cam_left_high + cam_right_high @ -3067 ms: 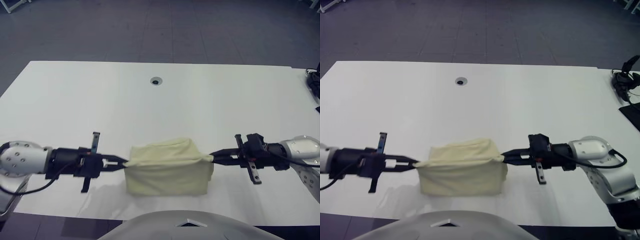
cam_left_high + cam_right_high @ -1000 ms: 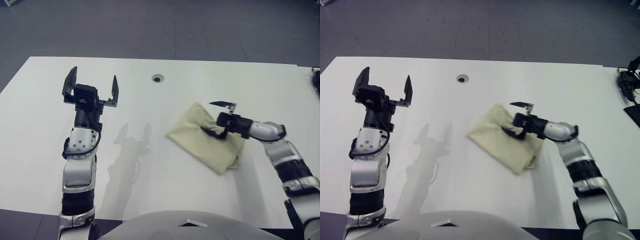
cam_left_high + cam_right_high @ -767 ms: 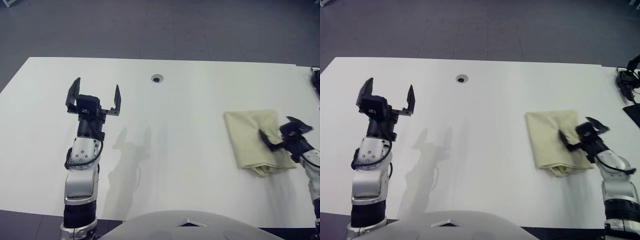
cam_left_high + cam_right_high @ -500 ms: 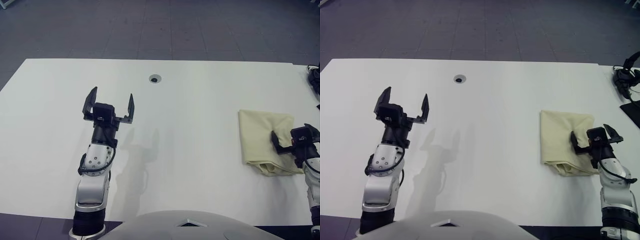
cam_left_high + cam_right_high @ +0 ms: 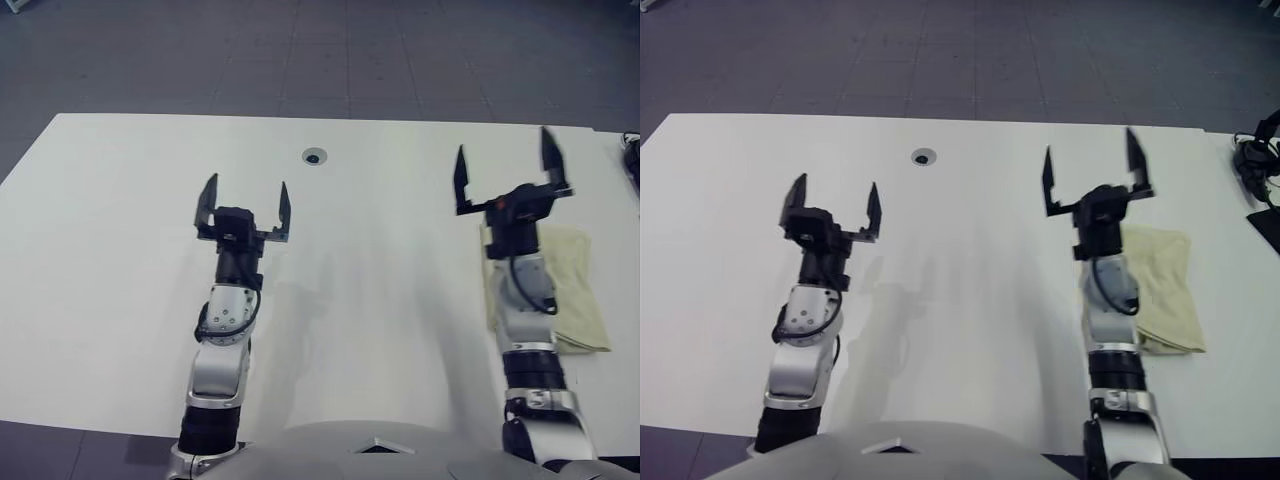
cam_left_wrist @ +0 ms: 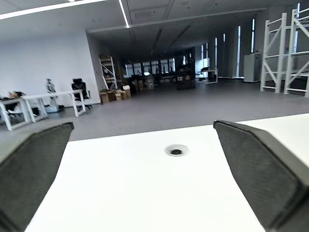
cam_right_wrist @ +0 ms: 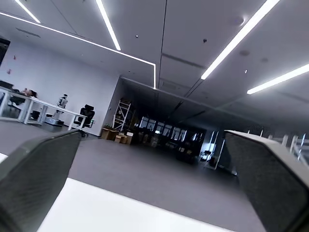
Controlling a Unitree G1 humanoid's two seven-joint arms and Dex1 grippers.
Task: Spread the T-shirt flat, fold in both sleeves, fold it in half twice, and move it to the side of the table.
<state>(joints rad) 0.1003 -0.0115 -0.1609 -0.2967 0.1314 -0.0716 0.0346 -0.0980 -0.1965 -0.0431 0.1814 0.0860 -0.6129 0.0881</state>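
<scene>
A white desk has one small round hole near its far edge and one black cable tangle at its right edge. There is one T-shirt and two arms. The left jaws and right jaws both point upward, spread wide, holding nothing. The T-shirt lies folded at the desk's right side, lower than the right jaws, its inner edge hidden by that forearm, well apart from the left jaws
</scene>
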